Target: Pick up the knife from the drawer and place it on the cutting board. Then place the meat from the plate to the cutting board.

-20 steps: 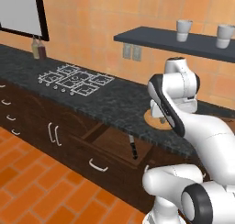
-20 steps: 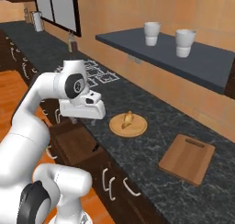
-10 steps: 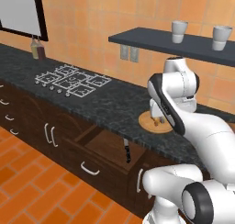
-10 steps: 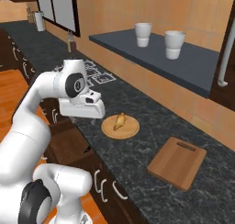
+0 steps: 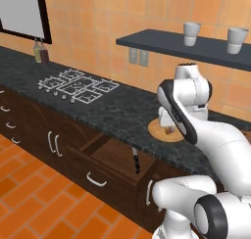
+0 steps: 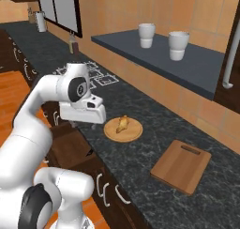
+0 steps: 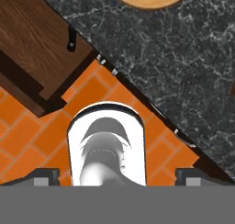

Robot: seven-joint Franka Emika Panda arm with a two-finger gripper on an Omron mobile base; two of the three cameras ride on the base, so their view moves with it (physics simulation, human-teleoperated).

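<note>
Rear flanking views; downward hand view

On your dark speckled bench (image 6: 154, 129) the round plate (image 6: 133, 132) sits just right of the arm's hand, with the meat (image 6: 122, 124) lying near its middle. The cutting board (image 6: 182, 165) lies well apart to the right, nearer you, bare on top. Two white cups (image 6: 146, 34) stand on the shelf (image 6: 187, 68) above. The open drawer (image 6: 70, 148) shows below the hand.
</note>
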